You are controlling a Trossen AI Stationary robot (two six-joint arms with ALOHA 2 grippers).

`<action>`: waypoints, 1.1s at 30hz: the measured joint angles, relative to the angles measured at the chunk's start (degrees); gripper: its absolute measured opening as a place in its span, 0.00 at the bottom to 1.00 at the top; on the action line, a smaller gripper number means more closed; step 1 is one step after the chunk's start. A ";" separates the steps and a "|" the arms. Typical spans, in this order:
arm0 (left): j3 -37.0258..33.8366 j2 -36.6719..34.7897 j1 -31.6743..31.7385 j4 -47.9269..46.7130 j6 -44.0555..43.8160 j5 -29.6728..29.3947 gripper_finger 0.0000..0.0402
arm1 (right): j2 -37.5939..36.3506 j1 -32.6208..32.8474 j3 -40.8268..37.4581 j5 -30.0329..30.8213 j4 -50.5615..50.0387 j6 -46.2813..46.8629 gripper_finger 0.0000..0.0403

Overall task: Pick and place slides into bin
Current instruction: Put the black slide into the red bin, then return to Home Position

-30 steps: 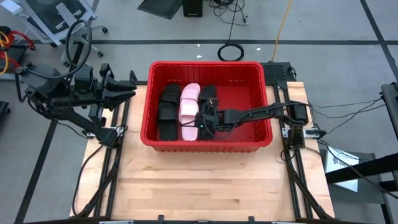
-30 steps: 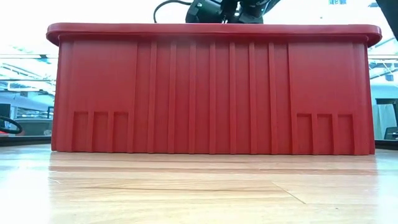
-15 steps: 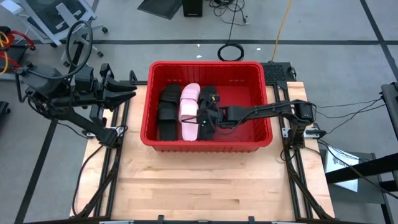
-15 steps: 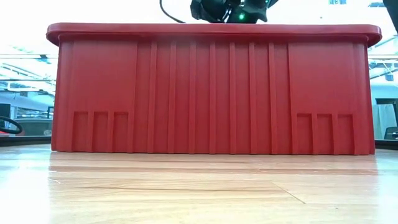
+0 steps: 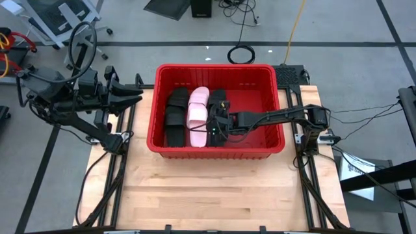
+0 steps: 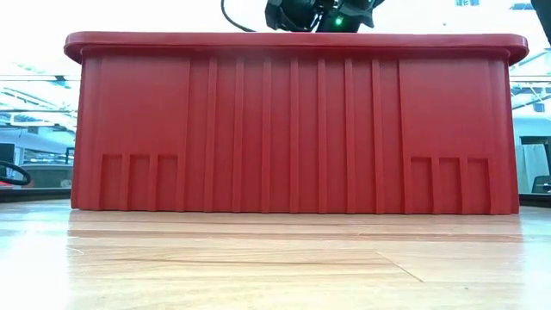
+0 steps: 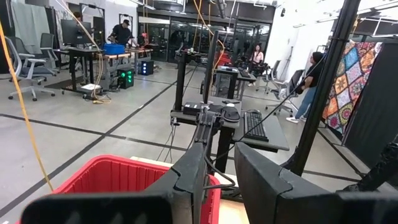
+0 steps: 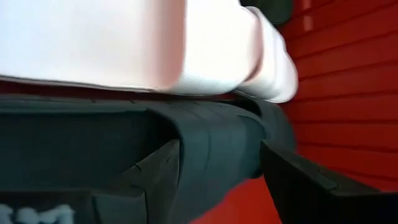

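Note:
The red bin (image 5: 214, 67) stands on the wooden table and fills the low view (image 6: 293, 120). Inside lie black slides (image 5: 174, 116) at the left, a pale pink slide (image 5: 197, 107) beside them, and another black slide (image 5: 217, 103) further right. My right gripper (image 5: 213, 125) reaches into the bin from the table's right and is part open at that black slide (image 8: 217, 143). Its top shows above the rim in the low view (image 6: 314, 13). My left gripper (image 5: 133, 97) waits open, off the table's left edge. My right gripper has the black slide's edge (image 8: 214, 134) between its two fingers (image 8: 158, 177), coming slanted down from the table's right. The slide lies against the pink slide (image 8: 186, 50) inside the bin. Which part of the slide this is, the close view does not show.
The bin's right half (image 5: 257, 107) shows bare red floor. Bare wooden table (image 5: 214, 188) lies in front of the bin. Cables and stands sit on the floor beyond the table, and people show far off in the room (image 7: 311, 81).
My right gripper has risen a little inside the bin, its top showing higher above the rim, and its arm has straightened slightly. The slides in the bin have kept their places.

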 joint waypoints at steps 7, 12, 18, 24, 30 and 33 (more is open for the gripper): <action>0.00 0.00 0.00 0.00 0.00 0.00 0.22 | 0.00 0.09 0.00 -2.96 -0.10 4.12 0.53; 0.00 0.00 0.00 0.00 0.02 0.00 0.22 | 0.00 0.43 0.02 -3.24 -0.11 7.20 0.52; 0.00 0.00 0.00 0.00 0.20 0.00 0.22 | 0.00 2.10 0.02 -6.01 -0.08 9.47 0.53; 0.00 0.00 0.00 0.02 0.58 0.00 0.22 | -0.91 3.78 0.02 -5.49 0.32 11.14 0.53; 0.00 0.02 0.00 -0.18 2.15 -0.07 0.22 | -5.39 4.14 0.02 -3.40 0.15 11.62 0.52; 0.00 0.02 0.00 -0.46 2.76 -0.30 0.22 | -9.50 4.21 0.02 -1.26 2.08 10.55 0.51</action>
